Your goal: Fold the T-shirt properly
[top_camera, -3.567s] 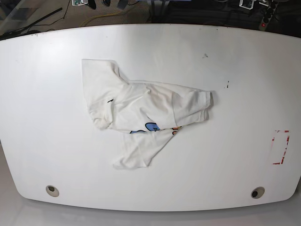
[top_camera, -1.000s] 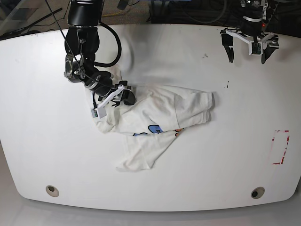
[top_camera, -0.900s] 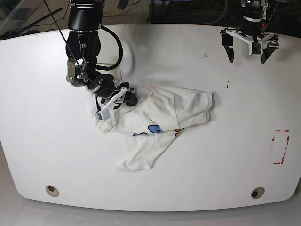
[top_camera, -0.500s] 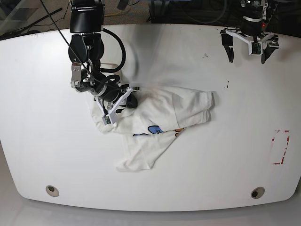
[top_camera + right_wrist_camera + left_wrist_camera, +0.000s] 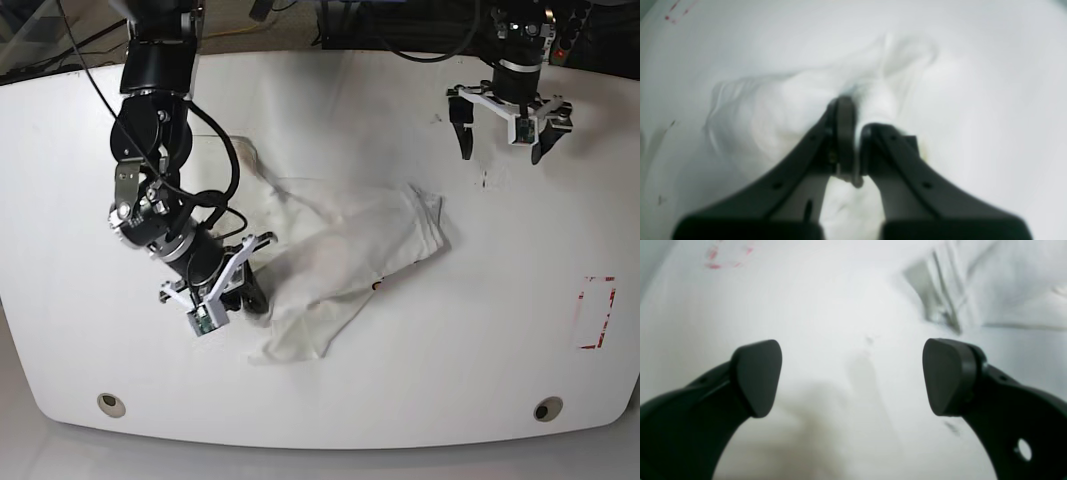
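Observation:
The white T-shirt [image 5: 350,240] lies crumpled mid-table, drawn out toward the front left, with only a speck of orange print showing. My right gripper [image 5: 255,298], on the base view's left, is shut on a fold of its cloth. In the right wrist view the fingers [image 5: 855,133] pinch the white T-shirt [image 5: 790,106] between them. Over bare table at the back right, my left gripper [image 5: 502,140] hangs open, apart from the shirt. The left wrist view shows its jaws [image 5: 851,376] wide with nothing between them and the T-shirt [image 5: 1007,290] at the upper right.
The white table [image 5: 80,200] has a red tape rectangle [image 5: 597,312] near its right edge and two round holes [image 5: 112,404] [image 5: 547,409] near the front. Small dark marks [image 5: 485,181] dot the surface beside the left gripper. Cables lie behind the table.
My right gripper has closed on the shirt and dragged the cloth toward the front left, stretching the shirt and hiding most of the print. The left gripper has shifted slightly left and nearer.

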`<move>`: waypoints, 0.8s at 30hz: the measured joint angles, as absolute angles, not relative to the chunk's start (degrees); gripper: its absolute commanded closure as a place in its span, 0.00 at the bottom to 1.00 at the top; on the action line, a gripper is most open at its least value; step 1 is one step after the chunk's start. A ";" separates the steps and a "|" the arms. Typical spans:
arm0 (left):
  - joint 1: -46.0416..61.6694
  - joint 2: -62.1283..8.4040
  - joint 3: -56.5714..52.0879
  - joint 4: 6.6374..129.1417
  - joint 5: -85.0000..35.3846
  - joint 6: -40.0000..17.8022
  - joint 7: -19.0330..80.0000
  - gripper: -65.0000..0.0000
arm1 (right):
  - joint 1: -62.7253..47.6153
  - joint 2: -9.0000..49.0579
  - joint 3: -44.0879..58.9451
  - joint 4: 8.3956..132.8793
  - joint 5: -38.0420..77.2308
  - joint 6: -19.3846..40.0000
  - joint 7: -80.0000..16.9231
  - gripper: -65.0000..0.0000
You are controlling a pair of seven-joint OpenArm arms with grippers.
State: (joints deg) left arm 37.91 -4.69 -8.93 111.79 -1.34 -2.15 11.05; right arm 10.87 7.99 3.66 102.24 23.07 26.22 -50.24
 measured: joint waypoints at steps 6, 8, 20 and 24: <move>31.83 -4.86 -4.01 111.66 -1.30 -1.67 15.62 0.00 | 19.22 9.89 3.51 103.66 23.03 28.40 -51.09 1.00; 31.18 -5.13 -2.13 111.70 -1.34 -2.13 16.03 0.00 | 22.44 10.79 3.38 103.94 23.29 28.93 -50.94 1.00; 28.12 -5.26 5.39 110.61 -1.34 -2.11 16.99 0.00 | 42.96 16.10 -6.22 104.16 24.08 30.63 -51.22 1.00; 25.19 -5.08 8.21 106.43 -1.34 -1.93 17.12 0.00 | 47.16 17.28 -8.19 104.09 23.22 30.48 -51.75 1.00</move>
